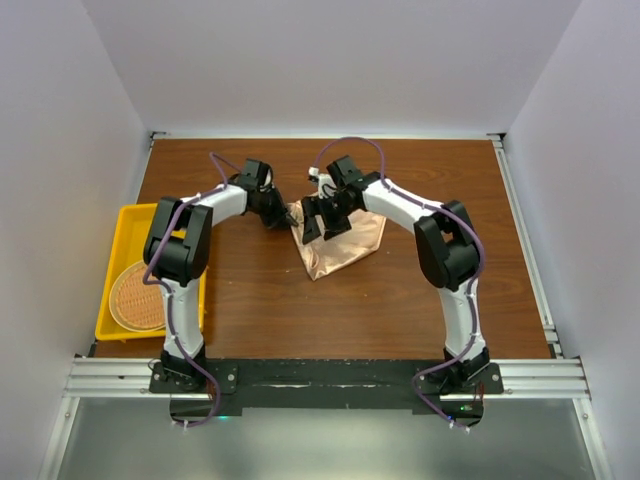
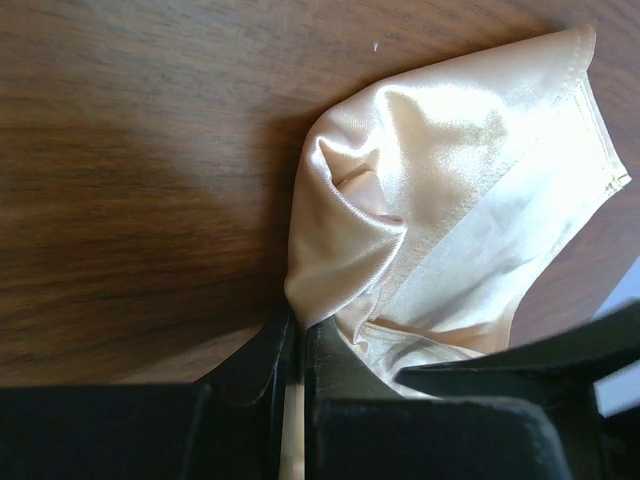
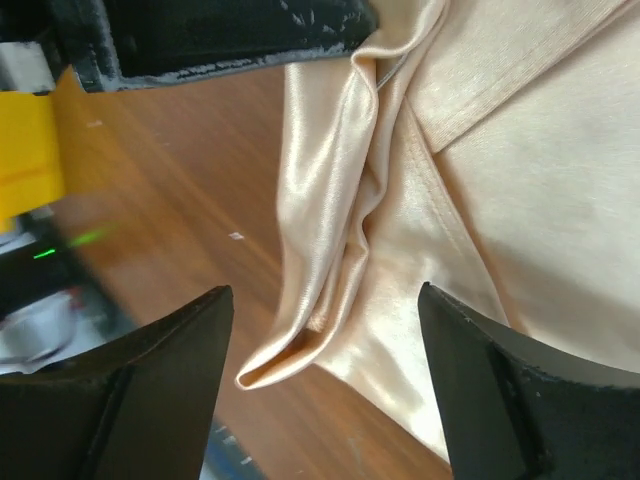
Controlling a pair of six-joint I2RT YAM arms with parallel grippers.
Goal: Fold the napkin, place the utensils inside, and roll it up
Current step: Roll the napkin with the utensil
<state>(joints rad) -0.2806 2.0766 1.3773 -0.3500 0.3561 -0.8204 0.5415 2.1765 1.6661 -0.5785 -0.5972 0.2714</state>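
The peach-orange napkin [image 1: 340, 250] lies bunched and partly folded on the brown table, near the middle. My left gripper [image 1: 281, 219] is shut on the napkin's left corner, and the cloth [image 2: 440, 190] fans out from between its fingers. My right gripper [image 1: 326, 222] is open and hovers over the napkin's upper left part. A rolled fold of the cloth [image 3: 330, 250] lies between its spread fingers, which do not touch it. No fork or other utensil is in view.
A yellow tray [image 1: 112, 268] stands at the table's left edge with a round woven wicker mat [image 1: 136, 295] in it. White walls enclose the table on three sides. A metal rail [image 1: 320, 378] runs along the near edge.
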